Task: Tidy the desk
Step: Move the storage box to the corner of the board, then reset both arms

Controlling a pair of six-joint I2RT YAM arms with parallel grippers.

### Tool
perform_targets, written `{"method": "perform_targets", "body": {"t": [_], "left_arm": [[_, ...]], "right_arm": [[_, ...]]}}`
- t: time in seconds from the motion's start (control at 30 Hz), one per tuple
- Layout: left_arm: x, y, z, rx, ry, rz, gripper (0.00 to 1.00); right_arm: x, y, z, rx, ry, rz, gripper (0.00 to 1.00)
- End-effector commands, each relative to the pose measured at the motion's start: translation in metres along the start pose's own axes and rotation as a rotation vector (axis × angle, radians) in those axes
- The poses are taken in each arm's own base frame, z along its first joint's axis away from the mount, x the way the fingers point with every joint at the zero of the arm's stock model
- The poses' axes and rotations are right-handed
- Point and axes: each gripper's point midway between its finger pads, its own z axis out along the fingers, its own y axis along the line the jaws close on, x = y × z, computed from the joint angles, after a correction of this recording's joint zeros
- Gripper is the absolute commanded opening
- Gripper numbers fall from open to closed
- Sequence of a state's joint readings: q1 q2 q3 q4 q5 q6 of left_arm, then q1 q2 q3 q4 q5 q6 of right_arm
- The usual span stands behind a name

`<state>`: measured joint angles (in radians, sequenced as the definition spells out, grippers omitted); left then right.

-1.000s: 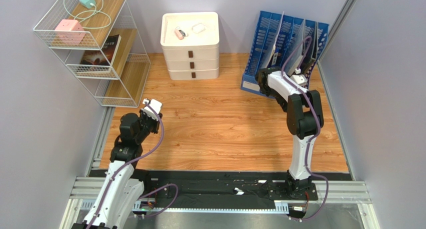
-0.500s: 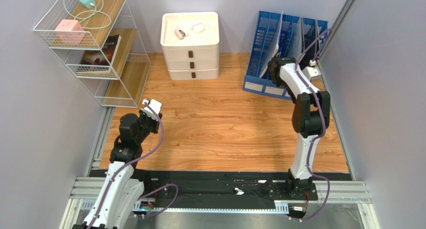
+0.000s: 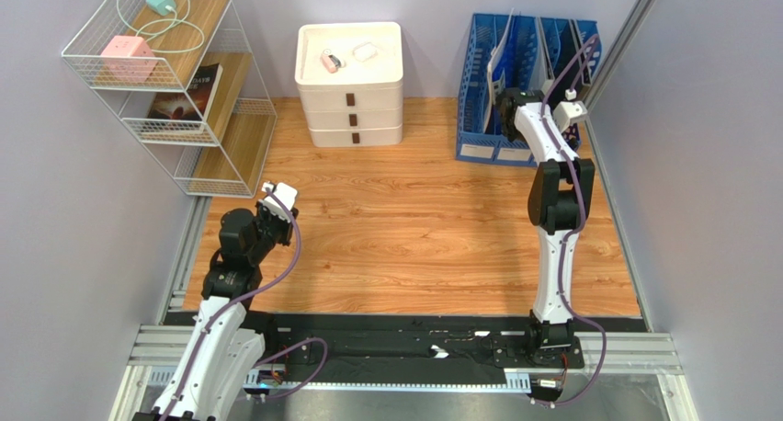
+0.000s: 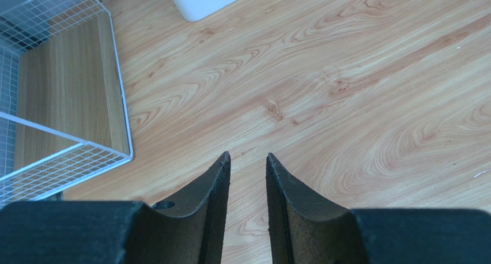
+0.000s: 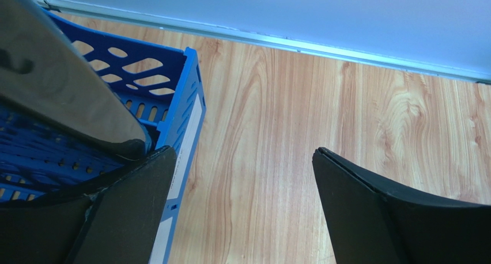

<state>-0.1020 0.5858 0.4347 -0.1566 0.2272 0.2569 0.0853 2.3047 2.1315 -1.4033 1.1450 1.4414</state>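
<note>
Right wrist view: right tool (image 5: 242, 154) spread wide beside the blue file rack (image 5: 176, 100), which I judge light, stiff plastic, best gripped by its end wall; left tool (image 4: 246, 160) narrowly apart over the rigid worktop (image 5: 276, 131).

Top external: high behind, looking down over the whole desk (image 3: 404, 228).
Left wrist: close above it, wire shelf (image 4: 63, 102) at left.
Right wrist: close beside the blue file rack (image 5: 184, 97).
Shared: desk wood.
</note>
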Motion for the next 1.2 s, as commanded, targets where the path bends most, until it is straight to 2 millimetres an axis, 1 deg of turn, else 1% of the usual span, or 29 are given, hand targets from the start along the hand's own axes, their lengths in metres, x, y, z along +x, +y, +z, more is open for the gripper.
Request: {"method": "perform_targets", "body": {"t": [0.0, 0.07, 0.17, 0.2, 0.27, 0.3, 0.37, 0.43, 0.47, 0.5, 0.53, 0.57, 0.6, 0.63, 0.67, 0.7, 0.73, 0.77, 0.83, 0.87, 0.93, 0.97, 1.0, 1.03, 1.07, 1.1, 1.17], "left_arm": [[-0.007, 0.003, 0.001, -0.004, -0.024, 0.024, 0.36], [-0.005, 0.003, 0.002, 0.0, -0.019, 0.024, 0.36], [-0.005, 0.002, 0.002, 0.006, -0.018, 0.022, 0.36], [-0.005, 0.002, 0.002, 0.006, -0.018, 0.021, 0.36], [-0.005, 0.001, 0.002, 0.01, -0.017, 0.022, 0.36], [-0.005, 0.0, 0.002, 0.013, -0.018, 0.022, 0.36], [-0.005, 0.001, 0.002, 0.011, -0.018, 0.022, 0.36], [-0.007, 0.001, 0.001, 0.01, -0.022, 0.02, 0.36], [-0.007, 0.001, 0.001, 0.008, -0.024, 0.016, 0.36], [-0.007, 0.001, 0.0, 0.007, -0.026, 0.016, 0.36], [-0.008, 0.002, 0.0, 0.002, -0.027, 0.013, 0.36], [-0.008, 0.002, -0.001, -0.002, -0.03, 0.013, 0.36], [-0.009, 0.003, -0.001, -0.005, -0.034, 0.015, 0.36], [-0.009, 0.004, -0.002, -0.012, -0.035, 0.017, 0.36], [-0.01, 0.003, -0.003, -0.013, -0.043, 0.017, 0.36], [-0.01, 0.002, -0.004, -0.009, -0.045, 0.017, 0.36], [-0.01, 0.002, -0.005, -0.008, -0.047, 0.018, 0.36], [-0.011, 0.002, -0.006, -0.007, -0.055, 0.02, 0.36], [-0.011, 0.001, -0.006, -0.005, -0.058, 0.022, 0.37], [-0.01, 0.001, -0.006, -0.006, -0.057, 0.022, 0.37], [-0.011, 0.001, -0.005, -0.009, -0.066, 0.025, 0.37], [-0.011, 0.001, -0.004, -0.009, -0.064, 0.025, 0.37], [-0.01, 0.002, -0.004, -0.01, -0.063, 0.025, 0.37], [-0.01, 0.001, -0.004, -0.008, -0.063, 0.023, 0.37], [-0.01, 0.002, -0.003, -0.012, -0.065, 0.025, 0.37], [-0.01, 0.003, -0.003, -0.02, -0.069, 0.023, 0.37], [-0.01, 0.004, -0.003, -0.024, -0.071, 0.022, 0.37]], "right_arm": [[-0.03, -0.032, 0.002, 0.089, -0.062, -0.198, 1.0], [-0.032, -0.028, 0.004, 0.089, -0.063, -0.2, 1.0], [-0.036, -0.032, 0.004, 0.091, -0.08, -0.181, 1.0], [-0.044, -0.031, 0.001, 0.081, -0.097, -0.164, 1.0], [-0.053, -0.031, 0.0, 0.074, -0.112, -0.155, 1.0], [-0.059, -0.029, -0.003, 0.06, -0.122, -0.165, 1.0], [-0.064, -0.03, -0.008, 0.048, -0.121, -0.168, 1.0], [-0.076, -0.039, -0.021, 0.026, -0.121, -0.172, 1.0], [-0.077, -0.04, -0.036, -0.005, -0.126, -0.18, 1.0], [-0.078, -0.048, -0.046, -0.018, -0.126, -0.213, 1.0], [-0.095, -0.061, -0.064, -0.058, -0.127, -0.196, 1.0], [-0.094, -0.063, -0.094, -0.131, -0.14, -0.22, 1.0], [-0.1, -0.07, -0.113, -0.175, -0.171, -0.239, 1.0], [-0.112, -0.09, -0.134, -0.235, -0.191, -0.24, 1.0], [-0.104, -0.094, -0.176, -0.354, -0.222, -0.278, 1.0], [-0.104, -0.102, -0.196, -0.418, -0.243, -0.289, 1.0], [-0.099, -0.112, -0.213, -0.479, -0.251, -0.317, 1.0], [-0.098, -0.128, -0.248, -0.61, -0.257, -0.314, 1.0], [-0.096, -0.148, -0.272, -0.723, -0.279, -0.302, 1.0], [-0.087, -0.166, -0.287, -0.818, -0.283, -0.311, 1.0], [-0.077, -0.178, -0.295, -0.885, -0.276, -0.32, 1.0], [-0.061, -0.186, -0.296, -0.915, -0.288, -0.371, 1.0], [-0.059, -0.191, -0.294, -0.933, -0.272, -0.349, 1.0], [-0.053, -0.194, -0.291, -0.94, -0.277, -0.36, 1.0], [-0.04, -0.199, -0.286, -0.945, -0.291, -0.391, 1.0], [-0.035, -0.202, -0.281, -0.952, -0.267, -0.368, 1.0], [-0.023, -0.205, -0.278, -0.961, -0.271, -0.379, 1.0]]}}
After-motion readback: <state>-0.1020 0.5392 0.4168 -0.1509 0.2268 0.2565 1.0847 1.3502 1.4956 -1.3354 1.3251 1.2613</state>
